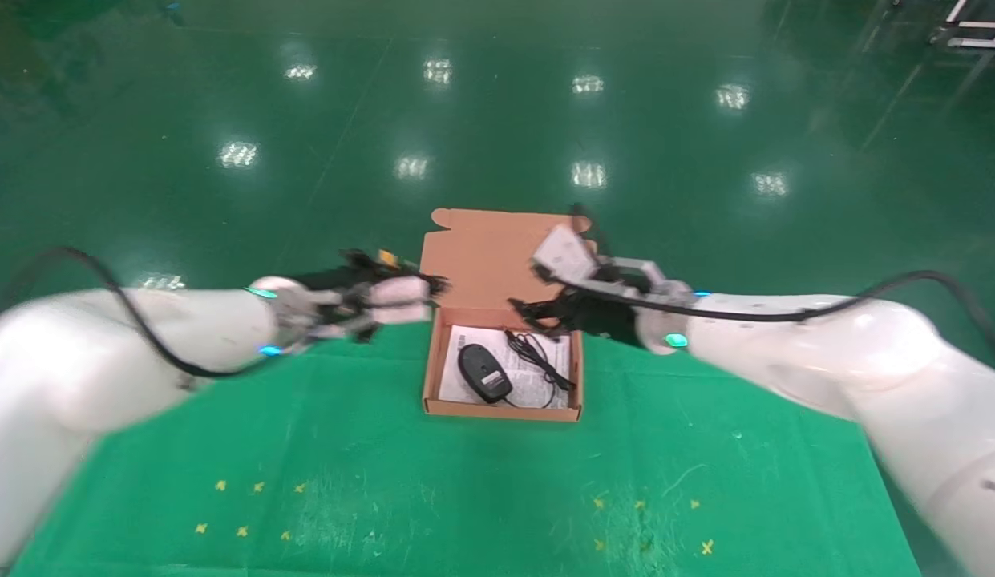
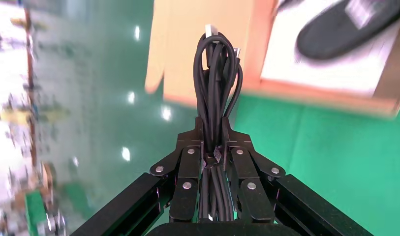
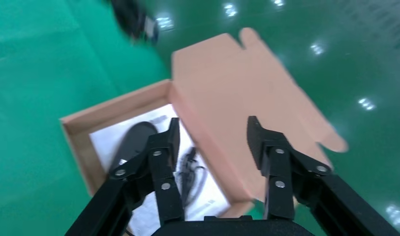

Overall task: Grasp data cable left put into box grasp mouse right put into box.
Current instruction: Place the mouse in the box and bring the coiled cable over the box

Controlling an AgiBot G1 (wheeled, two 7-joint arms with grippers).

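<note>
The salmon-orange box (image 1: 433, 377) stands open on the green cloth, its flap lid (image 1: 485, 256) leaning back. The black mouse (image 1: 483, 373) lies inside on the white leaflet (image 1: 455, 386), its own cord (image 1: 539, 358) beside it. My left gripper (image 1: 431, 287) is shut on the looped black data cable (image 2: 215, 78), held just left of the box's far left corner. My right gripper (image 1: 533, 308) is open and empty above the box's far right part. In the right wrist view the open gripper (image 3: 212, 130) straddles the lid hinge, with the mouse (image 3: 136, 137) below.
The green cloth (image 1: 385, 481) covers the table and ends just behind the box's front part. Glossy green floor (image 1: 497, 120) lies beyond. Small yellow cross marks (image 1: 248, 509) dot the near cloth on both sides.
</note>
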